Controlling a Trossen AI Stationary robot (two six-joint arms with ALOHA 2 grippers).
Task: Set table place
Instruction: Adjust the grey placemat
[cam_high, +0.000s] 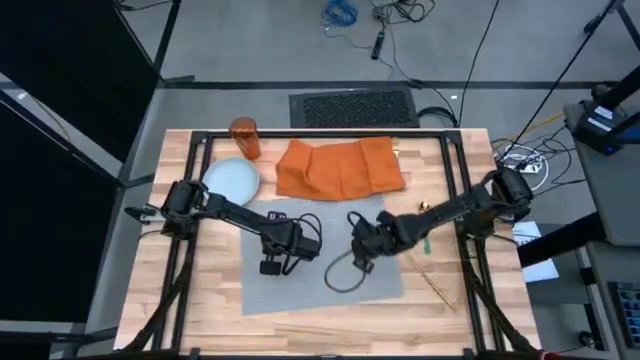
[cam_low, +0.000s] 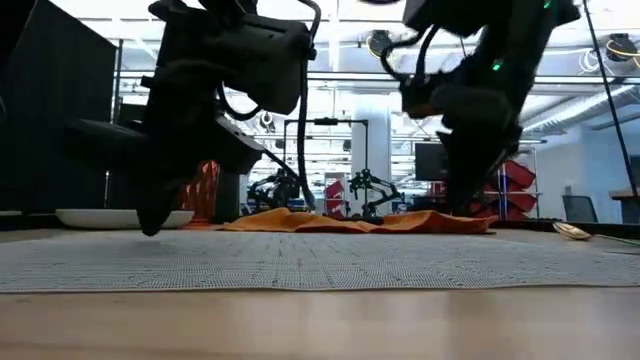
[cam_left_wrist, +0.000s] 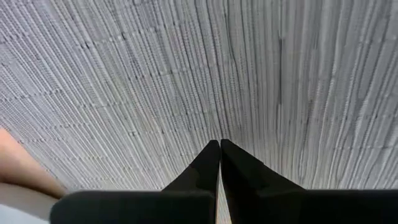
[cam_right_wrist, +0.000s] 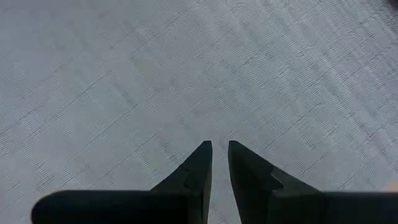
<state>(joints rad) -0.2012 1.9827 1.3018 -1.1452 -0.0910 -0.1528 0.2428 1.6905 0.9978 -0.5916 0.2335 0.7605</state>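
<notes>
**Hands poised over a bare placemat; setting barely begun**

Both hands were found over the grey rectangular woven placemat, which was spread flat on the light-wood butcher-block tabletop. The left hand was held low over the mat's left part, its two dark fingers pressed together with nothing between them. The right hand was held over the mat's right part, its fingers drawn nearly together with only a narrow gap, and nothing was pinched there either.

Laying the mat could be judged as done. Nothing else had yet been set on it. The pale-blue round plate was seen beyond the mat's far left corner, with the orange tumbler standing upright just behind it. The orange cloth napkin lay rumpled along the mat's far edge, partly unfolded. A green-handled piece of cutlery was seen near the mat's right edge, mostly hidden by the right arm, and a thin gold piece lay on bare wood just off the mat's right side.

Plate, napkin, tumbler and cutlery were therefore all judged as left to be placed.
</notes>
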